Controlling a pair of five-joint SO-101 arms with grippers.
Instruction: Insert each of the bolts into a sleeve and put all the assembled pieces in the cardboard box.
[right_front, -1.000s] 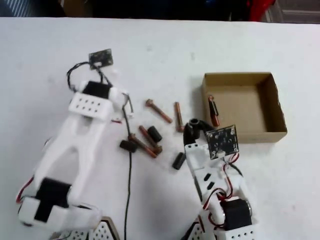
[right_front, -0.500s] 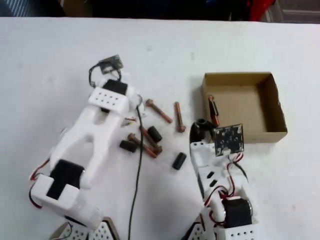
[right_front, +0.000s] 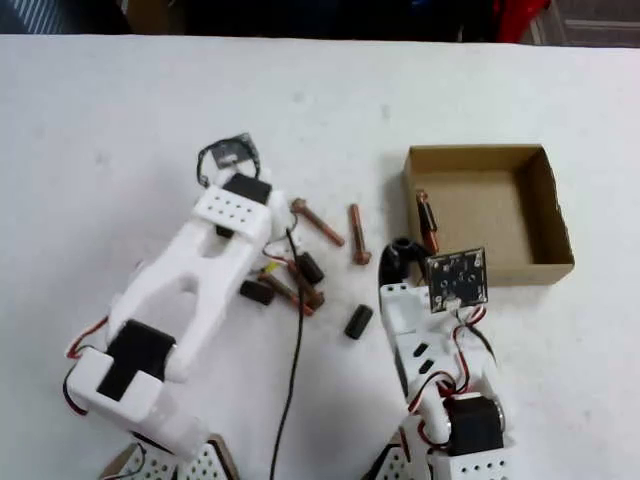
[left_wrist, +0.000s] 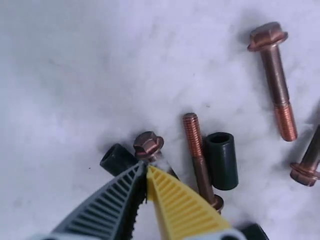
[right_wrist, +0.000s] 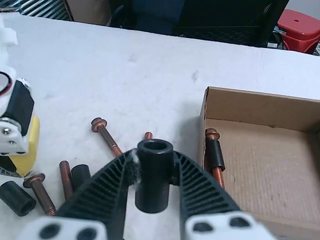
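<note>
My right gripper (right_wrist: 155, 172) is shut on an upright black sleeve (right_wrist: 155, 165), held above the table just left of the cardboard box (right_front: 548, 215). One assembled bolt and sleeve (right_front: 427, 222) lies along the box's left wall. My left gripper (left_wrist: 146, 172) is shut, its grey and yellow tips meeting over a copper bolt (left_wrist: 148, 144) whose shaft runs under them. A black sleeve (left_wrist: 116, 159) lies beside that bolt head. Close by are a second bolt (left_wrist: 199, 155) and another sleeve (left_wrist: 221, 160).
Two more bolts (right_front: 318, 222) (right_front: 355, 233) lie on the white table (right_front: 120, 90) between the arms. A loose sleeve (right_front: 358, 321) sits near the right arm's base. A black cable (right_front: 293, 370) trails from the left arm across the table.
The left arm has swung to the right and now has its gripper over the cluster of bolts and sleeves. The right arm has shifted slightly, still holding the sleeve.
</note>
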